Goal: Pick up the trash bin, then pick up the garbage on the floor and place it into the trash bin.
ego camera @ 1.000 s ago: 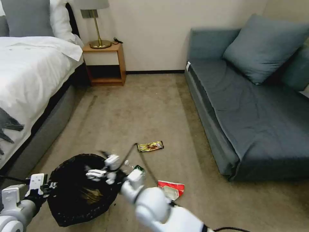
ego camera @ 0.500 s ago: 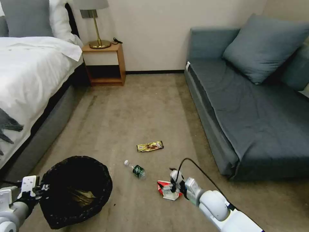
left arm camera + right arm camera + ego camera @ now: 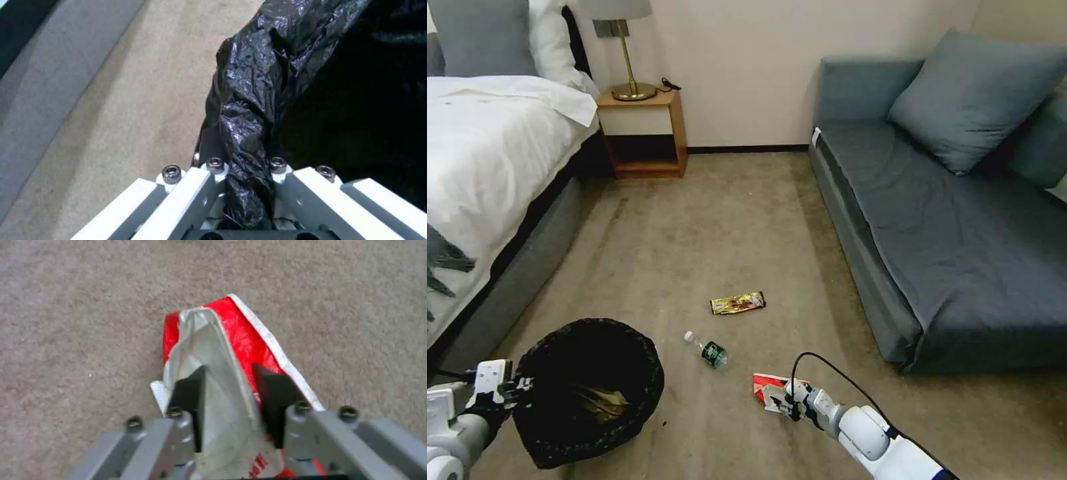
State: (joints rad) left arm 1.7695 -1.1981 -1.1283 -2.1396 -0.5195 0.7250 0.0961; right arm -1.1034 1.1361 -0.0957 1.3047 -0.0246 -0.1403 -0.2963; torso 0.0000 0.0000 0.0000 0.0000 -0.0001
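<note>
Right arm: glossy white rounded shell segments ending in the grey-white right gripper [image 3: 782,402], with a thin black cable looping from the wrist back over the forearm. Right gripper fingers [image 3: 189,396]: grey metal links carrying black flat pads, fastened with dark socket-head screws. Left gripper [image 3: 246,186]: white angular link bars on a black base, four silver socket-head screws across the link ends.

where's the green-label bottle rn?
Head view: the bottle lies on the carpet between the trash bin and the red-and-white wrapper, below the gold snack wrapper.
</note>
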